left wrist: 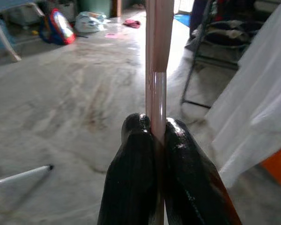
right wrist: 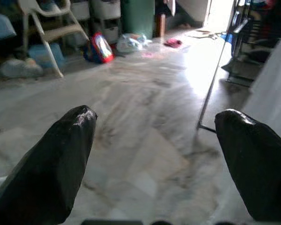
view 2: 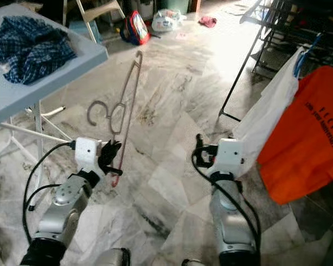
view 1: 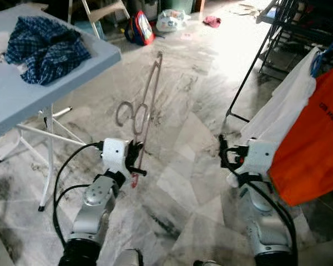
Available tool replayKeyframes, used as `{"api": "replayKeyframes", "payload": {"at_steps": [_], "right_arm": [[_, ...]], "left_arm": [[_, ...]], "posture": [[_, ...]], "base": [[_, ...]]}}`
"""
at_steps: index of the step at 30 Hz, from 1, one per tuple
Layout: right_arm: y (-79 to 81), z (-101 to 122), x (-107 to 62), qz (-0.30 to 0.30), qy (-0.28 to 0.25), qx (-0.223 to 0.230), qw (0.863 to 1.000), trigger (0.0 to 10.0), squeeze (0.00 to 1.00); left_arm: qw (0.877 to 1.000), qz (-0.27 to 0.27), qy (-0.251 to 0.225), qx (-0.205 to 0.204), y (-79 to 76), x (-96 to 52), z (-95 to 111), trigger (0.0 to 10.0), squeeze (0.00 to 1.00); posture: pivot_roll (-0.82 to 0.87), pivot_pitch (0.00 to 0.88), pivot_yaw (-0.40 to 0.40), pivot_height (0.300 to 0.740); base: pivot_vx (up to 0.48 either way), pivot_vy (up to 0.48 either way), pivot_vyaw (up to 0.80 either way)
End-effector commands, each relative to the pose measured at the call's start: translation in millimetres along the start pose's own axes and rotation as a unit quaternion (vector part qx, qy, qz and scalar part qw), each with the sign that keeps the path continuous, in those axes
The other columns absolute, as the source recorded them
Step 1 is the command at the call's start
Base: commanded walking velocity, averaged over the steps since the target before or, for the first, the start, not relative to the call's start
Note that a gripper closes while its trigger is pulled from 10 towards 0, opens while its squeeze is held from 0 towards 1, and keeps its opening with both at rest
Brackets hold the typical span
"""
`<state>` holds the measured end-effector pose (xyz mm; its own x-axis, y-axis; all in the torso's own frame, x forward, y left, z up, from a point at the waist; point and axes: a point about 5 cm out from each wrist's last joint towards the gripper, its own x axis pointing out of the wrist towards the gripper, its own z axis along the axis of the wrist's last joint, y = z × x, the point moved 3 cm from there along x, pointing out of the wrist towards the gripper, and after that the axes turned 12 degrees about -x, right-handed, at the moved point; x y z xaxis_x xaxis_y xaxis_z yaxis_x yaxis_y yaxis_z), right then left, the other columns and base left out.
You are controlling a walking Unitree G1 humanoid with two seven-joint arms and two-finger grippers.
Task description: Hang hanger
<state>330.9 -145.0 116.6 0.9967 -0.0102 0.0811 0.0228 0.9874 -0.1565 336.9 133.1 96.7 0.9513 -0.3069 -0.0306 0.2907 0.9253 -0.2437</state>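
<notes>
Marble floor is spreading beneath everything, with one grey tabletop carrying one checked cloth and two garments, one orange shirt and one white shirt, hanging on the rack. One plastic hanger, probably light, springy and slippery, is standing up from the left claw, which is pinching its lower end; a hold nearer the hook looks steadier. Right claw is hovering agape, carrying nothing.
</notes>
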Motion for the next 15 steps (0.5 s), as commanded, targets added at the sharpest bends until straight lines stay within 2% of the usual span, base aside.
{"api": "replayKeyframes", "payload": {"at_steps": [1,7,15], "right_arm": [[-10.3,-2.7,-2.2,-0.015,0.005,-0.006,1.0,10.0,0.0],[-10.4,-3.1,-2.3,-0.015,0.006,-0.005,1.0,10.0,0.0],[-8.4,-3.4,-1.7,-0.014,0.008,-0.005,1.0,10.0,0.0]], "left_arm": [[1.0,-0.013,0.003,0.0,-7.9,0.7,-2.3,10.0,0.0],[1.0,-0.017,0.006,0.002,-8.0,0.3,-3.0,10.0,0.0],[1.0,-0.019,0.009,0.003,-7.6,0.6,-2.8,10.0,0.0]], "posture": [[0.09,0.195,0.01,0.74],[0.09,0.194,0.011,0.74],[0.1,0.198,0.015,0.74]], "base": [[0.0,0.412,0.0],[0.0,0.47,0.0],[0.0,0.48,-0.73]]}}
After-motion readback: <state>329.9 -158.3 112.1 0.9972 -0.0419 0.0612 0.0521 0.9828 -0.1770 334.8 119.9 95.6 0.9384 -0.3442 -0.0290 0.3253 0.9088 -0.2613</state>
